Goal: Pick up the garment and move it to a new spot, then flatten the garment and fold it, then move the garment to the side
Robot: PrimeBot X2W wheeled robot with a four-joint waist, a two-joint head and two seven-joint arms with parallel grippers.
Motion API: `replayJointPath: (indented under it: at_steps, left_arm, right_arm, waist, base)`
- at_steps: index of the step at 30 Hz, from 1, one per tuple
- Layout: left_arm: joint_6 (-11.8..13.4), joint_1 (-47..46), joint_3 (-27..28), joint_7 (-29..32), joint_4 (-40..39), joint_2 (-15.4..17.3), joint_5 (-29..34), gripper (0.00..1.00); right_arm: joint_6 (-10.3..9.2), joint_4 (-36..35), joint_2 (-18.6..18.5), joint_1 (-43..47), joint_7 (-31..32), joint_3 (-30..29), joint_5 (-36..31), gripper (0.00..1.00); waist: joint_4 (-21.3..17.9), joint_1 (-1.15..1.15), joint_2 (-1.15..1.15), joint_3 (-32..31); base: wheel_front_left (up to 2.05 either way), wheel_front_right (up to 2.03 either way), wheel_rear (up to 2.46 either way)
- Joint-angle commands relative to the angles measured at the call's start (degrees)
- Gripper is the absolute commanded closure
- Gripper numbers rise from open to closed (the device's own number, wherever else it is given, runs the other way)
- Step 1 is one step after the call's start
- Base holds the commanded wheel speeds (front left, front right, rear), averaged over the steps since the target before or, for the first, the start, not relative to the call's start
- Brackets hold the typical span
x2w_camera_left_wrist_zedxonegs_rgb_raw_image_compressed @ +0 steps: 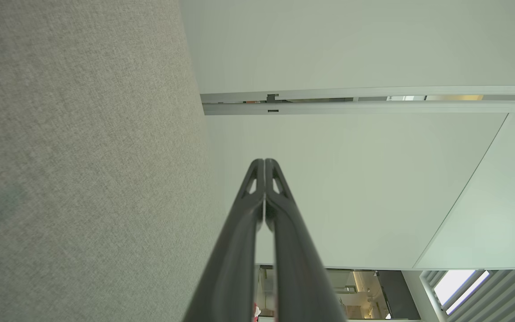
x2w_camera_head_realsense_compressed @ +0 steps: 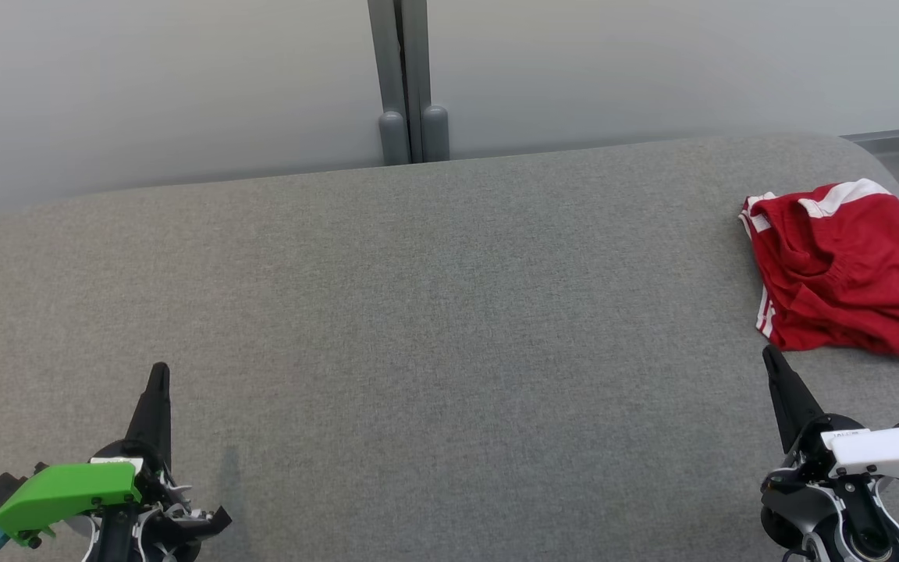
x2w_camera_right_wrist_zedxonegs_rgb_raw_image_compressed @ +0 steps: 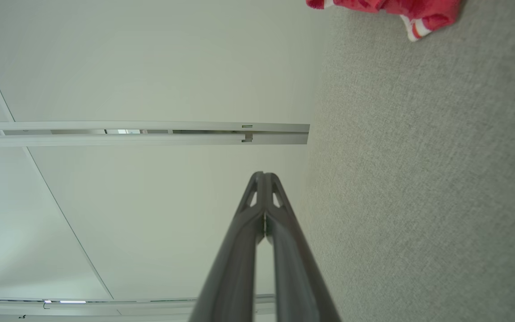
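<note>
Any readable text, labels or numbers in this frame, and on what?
Nothing reads clearly.
Red garment: dark and white print at its right edge, cut by the frame, unreadable.
Right gripper: tiny dark marking on its white housing, too small to read.

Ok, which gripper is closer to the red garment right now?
Right. The right gripper is just short of the red garment, apart from it; the left gripper is far across the grey surface to its left.
</note>
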Motion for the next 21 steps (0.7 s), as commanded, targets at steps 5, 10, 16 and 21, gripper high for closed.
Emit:
replayJointPath:
  at_steps: [5,10,16,21]
  left_arm:
    - [-0.3,-0.7,0.3,0.0,0.0,0.1,0.2,1.0]
    - [-0.3,-0.7,0.3,0.1,0.0,0.1,0.2,1.0]
    - [-0.3,-0.7,0.3,0.1,-0.1,0.1,0.3,1.0]
    - [-0.3,-0.7,0.3,0.1,-0.1,0.1,0.3,1.0]
  right_arm:
    - [0.0,-0.2,-0.3,-0.5,0.1,-0.1,0.2,1.0]
    - [0.0,-0.2,-0.3,-0.5,0.1,-0.1,0.2,1.0]
    - [0.0,-0.2,-0.3,-0.5,0.1,-0.1,0.2,1.0]
    - [0.0,-0.2,-0.3,-0.5,0.1,-0.1,0.2,1.0]
  waist:
    - [0.0,0.0,0.0,0.0]
    - [0.0,0.0,0.0,0.0]
    - [0.0,0.0,0.0,0.0]
    - [0.0,0.0,0.0,0.0]
  base:
    - [0.0,0.0,0.0]
    - [0.0,0.0,0.0]
    - [0.0,0.0,0.0]
    - [0.0,0.0,0.0]
